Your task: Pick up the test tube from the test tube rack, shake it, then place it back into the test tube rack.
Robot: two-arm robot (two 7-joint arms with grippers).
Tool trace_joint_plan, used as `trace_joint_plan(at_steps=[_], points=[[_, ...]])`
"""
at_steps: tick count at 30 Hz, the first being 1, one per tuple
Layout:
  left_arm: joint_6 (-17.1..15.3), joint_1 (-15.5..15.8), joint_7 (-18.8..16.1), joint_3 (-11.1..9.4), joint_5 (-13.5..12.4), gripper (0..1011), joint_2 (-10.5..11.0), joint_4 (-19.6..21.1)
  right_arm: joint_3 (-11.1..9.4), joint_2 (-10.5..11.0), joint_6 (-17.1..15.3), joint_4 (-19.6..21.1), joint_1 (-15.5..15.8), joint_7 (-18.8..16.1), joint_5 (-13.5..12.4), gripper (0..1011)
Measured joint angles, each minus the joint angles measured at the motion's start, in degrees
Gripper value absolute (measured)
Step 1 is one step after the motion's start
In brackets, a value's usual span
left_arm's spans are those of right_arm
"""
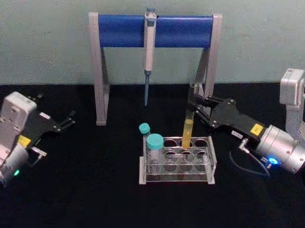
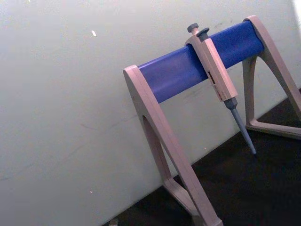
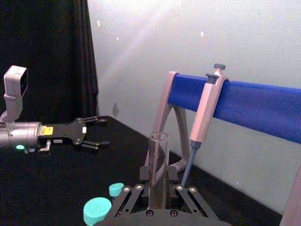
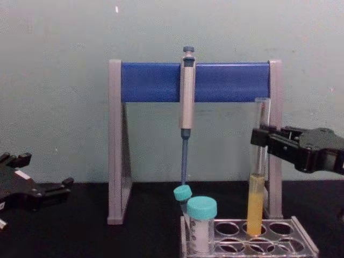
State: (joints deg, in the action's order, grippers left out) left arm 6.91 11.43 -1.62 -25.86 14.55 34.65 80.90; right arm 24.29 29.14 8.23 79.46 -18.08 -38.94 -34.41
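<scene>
We record: right hand (image 1: pixel 195 107) clamped around the test tube (image 1: pixel 187 131), upright, its base in the test tube rack (image 1: pixel 176 179) below that hand; left hand (image 1: pixel 56 109) open, well apart.

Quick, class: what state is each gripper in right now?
Left gripper: open, empty.
Right gripper: closed on the test tube, whose foot is in the rack.

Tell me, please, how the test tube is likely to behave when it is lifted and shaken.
The test tube looks like thin glass, so probably stiff but fragile under a hard squeeze from the right gripper. It has no cap and yellow liquid in its lower part, so vigorous shaking could spill. Tall and slim, it likely rolls if laid down.
</scene>
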Motion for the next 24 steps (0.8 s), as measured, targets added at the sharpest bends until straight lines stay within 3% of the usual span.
trace_joint_plan(at_steps=[24], points=[[0.0, 0.0, 0.0, 0.0, 0.0, 1001, 0.0, 0.0, 0.96, -0.83, -0.73, -2.67, -0.35, 0.15, 2.05, 228]])
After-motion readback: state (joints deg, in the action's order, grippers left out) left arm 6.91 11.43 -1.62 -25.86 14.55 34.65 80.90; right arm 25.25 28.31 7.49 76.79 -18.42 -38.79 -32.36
